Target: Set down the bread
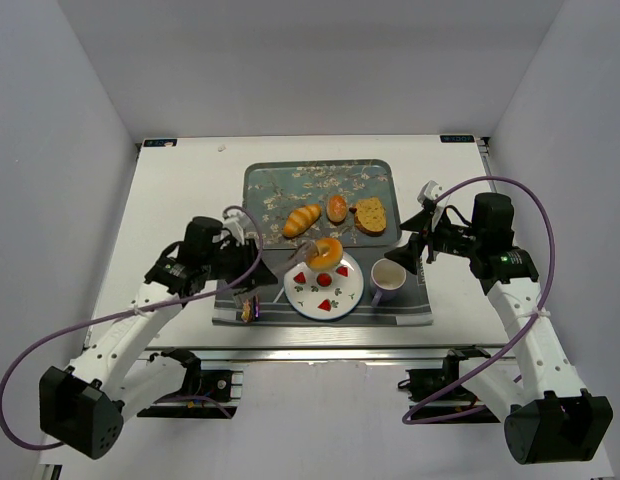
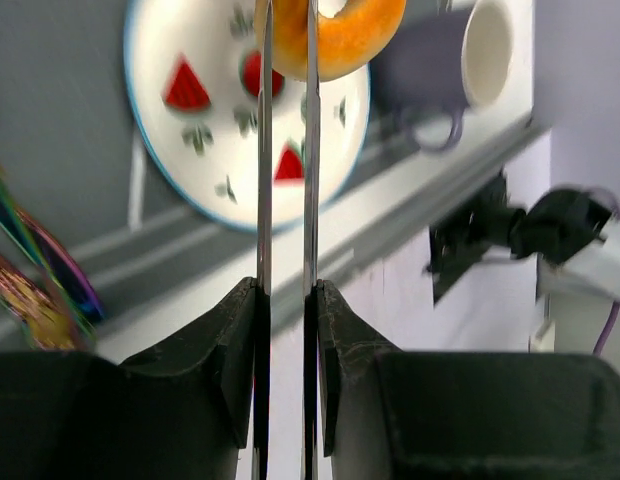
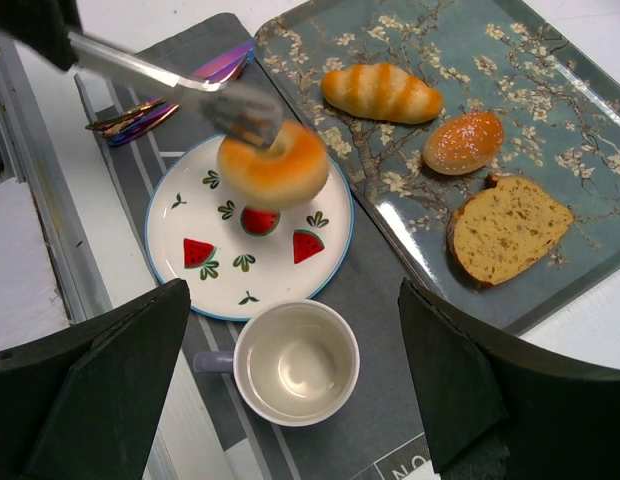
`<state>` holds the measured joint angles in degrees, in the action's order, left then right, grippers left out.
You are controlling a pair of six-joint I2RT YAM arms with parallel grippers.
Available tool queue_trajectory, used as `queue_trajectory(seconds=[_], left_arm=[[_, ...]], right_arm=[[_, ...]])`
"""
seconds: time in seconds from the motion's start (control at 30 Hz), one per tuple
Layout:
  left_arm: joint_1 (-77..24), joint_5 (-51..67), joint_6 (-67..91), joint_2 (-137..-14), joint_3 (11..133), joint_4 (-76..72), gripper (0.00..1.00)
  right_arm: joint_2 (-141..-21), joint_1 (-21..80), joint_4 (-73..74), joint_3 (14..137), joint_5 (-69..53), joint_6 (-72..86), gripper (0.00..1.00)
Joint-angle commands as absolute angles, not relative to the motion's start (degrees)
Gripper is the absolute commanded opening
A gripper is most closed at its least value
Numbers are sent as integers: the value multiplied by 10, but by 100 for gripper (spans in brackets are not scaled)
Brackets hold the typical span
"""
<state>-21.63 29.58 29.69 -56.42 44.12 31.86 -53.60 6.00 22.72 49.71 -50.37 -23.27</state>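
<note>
gripping the ring-shaped bread [image 1: 328,250] with metal tongs, my left tool [image 2: 287,40] holds it over the watermelon plate [image 3: 290,285]; if it touches the plate i cannot tell. my right tool [image 1: 418,230] is spread wide, grasping nothing, near the purple mug [image 3: 295,362].

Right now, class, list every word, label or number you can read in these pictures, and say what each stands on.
"NO": white letters, cut off at the right wrist picture's bottom edge, on the grey mat.
Two blue labels at the far corners of the table: too small to read.
</note>
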Motion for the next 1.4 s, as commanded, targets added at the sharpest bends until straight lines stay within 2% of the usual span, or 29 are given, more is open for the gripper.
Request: queue_trajectory(seconds=[0.0,0.13,0.17,0.2,0.33,0.43,0.67,0.97,1.37], left_arm=[[-261,286,323,-539,427,321,0],[-315,244,323,-556,422,341,6],[-334,222,326,-561,423,344,10],[-342,213,328,-568,424,346,20],[-357,191,334,-570,426,339,45],[-358,183,336,-570,433,338,51],[-358,155,327,-560,478,370,56],[-358,93,292,-559,540,406,56],[-348,-41,85,-761,703,453,64]], right_arm=[[-529,57,234,515,-517,-242,89],[-529,56,236,516,-518,-243,89],[-529,56,236,517,-518,-243,89],[-528,56,236,516,-517,-242,89],[-525,54,239,514,-517,-242,89],[-522,53,243,513,-516,-243,89],[-520,50,245,511,-519,-244,89],[-521,49,243,507,-521,-243,89],[-521,48,240,505,-526,-243,89]])
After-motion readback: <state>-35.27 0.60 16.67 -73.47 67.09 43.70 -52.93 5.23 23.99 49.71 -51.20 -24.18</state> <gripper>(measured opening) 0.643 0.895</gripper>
